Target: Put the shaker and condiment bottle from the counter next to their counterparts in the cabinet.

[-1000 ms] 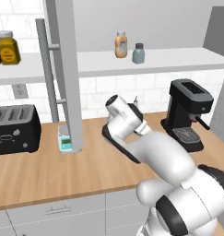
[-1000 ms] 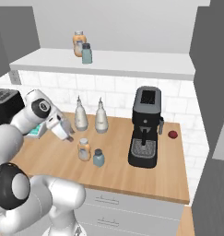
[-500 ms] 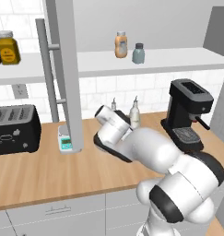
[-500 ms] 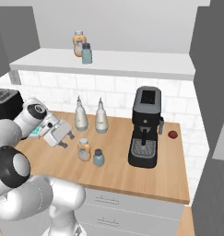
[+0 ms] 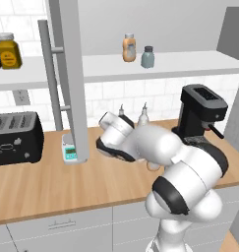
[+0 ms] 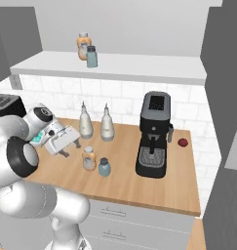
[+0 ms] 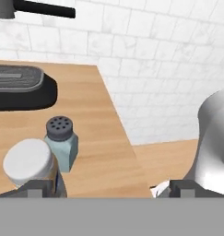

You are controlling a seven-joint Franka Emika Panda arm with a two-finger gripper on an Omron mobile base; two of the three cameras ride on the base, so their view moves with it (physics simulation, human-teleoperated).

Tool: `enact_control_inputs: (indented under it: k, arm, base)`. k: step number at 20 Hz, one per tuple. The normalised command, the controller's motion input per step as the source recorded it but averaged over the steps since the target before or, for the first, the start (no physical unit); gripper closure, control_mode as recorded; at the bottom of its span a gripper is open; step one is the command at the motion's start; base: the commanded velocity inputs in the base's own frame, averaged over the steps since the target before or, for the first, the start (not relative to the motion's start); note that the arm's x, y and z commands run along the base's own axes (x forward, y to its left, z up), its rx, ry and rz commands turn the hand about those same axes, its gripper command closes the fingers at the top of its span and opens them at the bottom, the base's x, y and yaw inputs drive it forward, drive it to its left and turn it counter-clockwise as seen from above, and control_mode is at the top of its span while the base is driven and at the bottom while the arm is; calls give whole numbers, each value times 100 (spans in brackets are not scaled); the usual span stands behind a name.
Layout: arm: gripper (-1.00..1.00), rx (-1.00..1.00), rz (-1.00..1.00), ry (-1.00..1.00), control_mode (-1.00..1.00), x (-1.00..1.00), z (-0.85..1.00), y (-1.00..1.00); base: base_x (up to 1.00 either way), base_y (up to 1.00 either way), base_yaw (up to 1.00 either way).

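The counter is matt light wood, the shaker translucent plastic, the coffee machine glossy black

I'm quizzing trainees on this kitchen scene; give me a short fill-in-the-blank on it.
1. The gripper has its jaws ____.
2. On the counter, the shaker stands beside the orange condiment ____.
3. Their counterparts stand on the cabinet's white ____.
4. The black coffee machine stands on the ____.

Missing words: open; bottle; shelf; counter
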Motion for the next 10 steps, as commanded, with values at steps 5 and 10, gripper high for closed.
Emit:
enact_control_inputs:
  k: [5, 10]
  arm:
    - [-100, 0, 0, -11, -100, -1, -16, 0]
    - [-100, 0, 6, -1, -100, 0, -30, -14]
  base:
    - [0, 0, 0]
    - [0, 0, 0]
